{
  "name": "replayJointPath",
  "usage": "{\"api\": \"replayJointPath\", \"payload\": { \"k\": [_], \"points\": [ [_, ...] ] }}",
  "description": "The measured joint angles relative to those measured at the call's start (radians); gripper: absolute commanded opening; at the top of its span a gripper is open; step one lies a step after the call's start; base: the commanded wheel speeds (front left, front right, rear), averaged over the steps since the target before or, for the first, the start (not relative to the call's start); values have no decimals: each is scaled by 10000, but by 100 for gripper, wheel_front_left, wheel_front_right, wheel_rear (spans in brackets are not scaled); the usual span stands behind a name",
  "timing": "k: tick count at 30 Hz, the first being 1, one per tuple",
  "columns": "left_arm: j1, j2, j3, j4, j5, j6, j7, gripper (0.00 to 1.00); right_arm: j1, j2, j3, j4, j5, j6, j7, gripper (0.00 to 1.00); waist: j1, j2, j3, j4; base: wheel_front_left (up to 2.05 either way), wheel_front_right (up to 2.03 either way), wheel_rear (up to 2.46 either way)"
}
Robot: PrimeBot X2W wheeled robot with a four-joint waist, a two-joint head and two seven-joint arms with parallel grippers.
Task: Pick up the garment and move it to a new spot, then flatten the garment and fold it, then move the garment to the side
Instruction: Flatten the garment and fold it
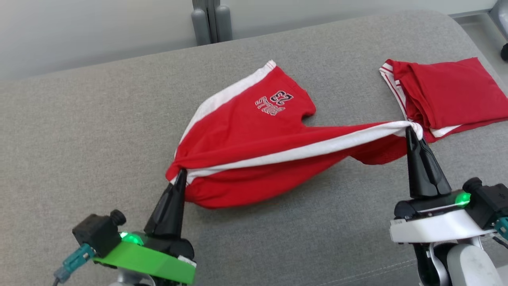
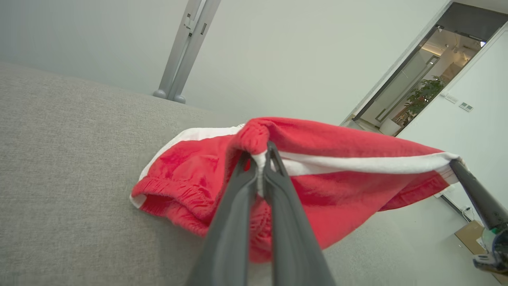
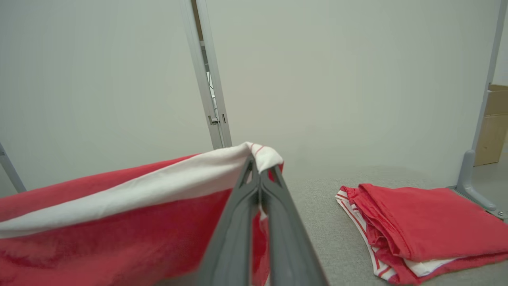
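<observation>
The garment (image 1: 254,131) is a pair of red shorts with white side stripes and a printed "23", stretched between both grippers above the grey surface, its far leg resting on the cloth. My left gripper (image 1: 181,174) is shut on the garment's waistband corner at lower left; in the left wrist view the left gripper (image 2: 258,153) pinches bunched red and white fabric of the garment (image 2: 337,178). At the right, my right gripper (image 1: 410,131) is shut on the white-striped edge; the right wrist view has the right gripper (image 3: 260,169) clamping the garment (image 3: 119,222).
A second red garment (image 1: 448,95), folded, lies at the right on the grey padded surface (image 1: 99,139), also seen as a folded red garment (image 3: 416,222). A grey post (image 1: 210,20) stands behind the far edge. The surface's rounded corner lies at top right.
</observation>
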Motion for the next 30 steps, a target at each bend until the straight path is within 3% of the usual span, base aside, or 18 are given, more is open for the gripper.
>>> {"api": "replayJointPath", "payload": {
  "k": [5,11,21,30],
  "points": [
    [678,-155,-416,-570,-82,290,267,0,677,10,-255,-619,-105,-2,587,0,0,0,-136,76,0,0,0],
    [656,-610,-654,50,-242,506,445,0,292,-36,-383,-153,-255,-2,1028,0,0,0,266,282,0,0,0],
    [-1940,-1511,-481,2290,-637,782,704,0,-3553,-1269,165,2978,-268,-4,1818,0,0,0,1397,1063,0,0,0],
    [-4182,-1787,-633,4151,-1212,943,725,0,-6755,-1741,1233,6301,111,-2,2224,0,1,0,2287,1983,0,0,0]
  ]
}}
